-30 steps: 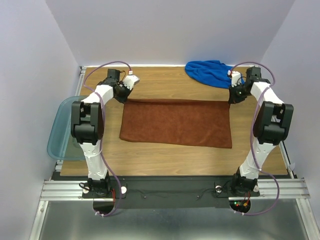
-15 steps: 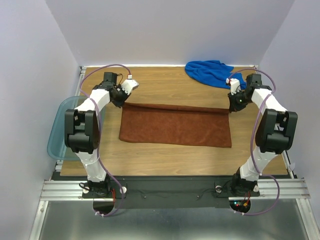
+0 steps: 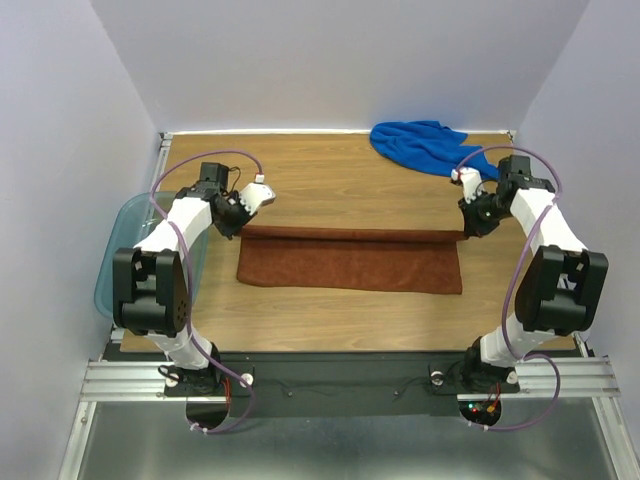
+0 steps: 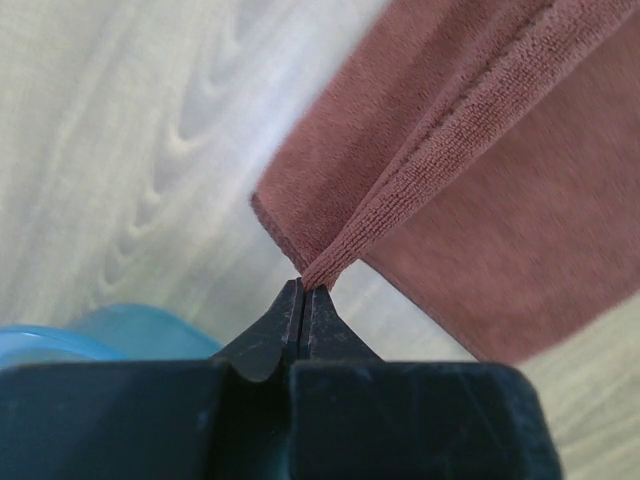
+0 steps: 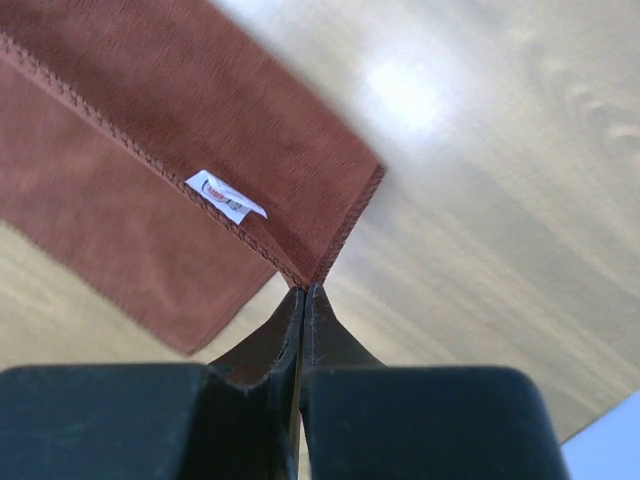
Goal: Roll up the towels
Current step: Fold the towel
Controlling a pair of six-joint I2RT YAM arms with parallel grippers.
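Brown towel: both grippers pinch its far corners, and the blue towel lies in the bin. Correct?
No. The top view shows the blue towel bunched on the table at far right, not in the bin. The left gripper and right gripper do pinch far corners of the brown towel.

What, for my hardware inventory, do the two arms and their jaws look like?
The left arm and right arm match: white link shells joined by bulky black joint housings, with a thin purple cable looping along each from base to wrist. In the wrist views the jaws are black, tapering from a wide block to narrow pointed tips. No markings are legible.
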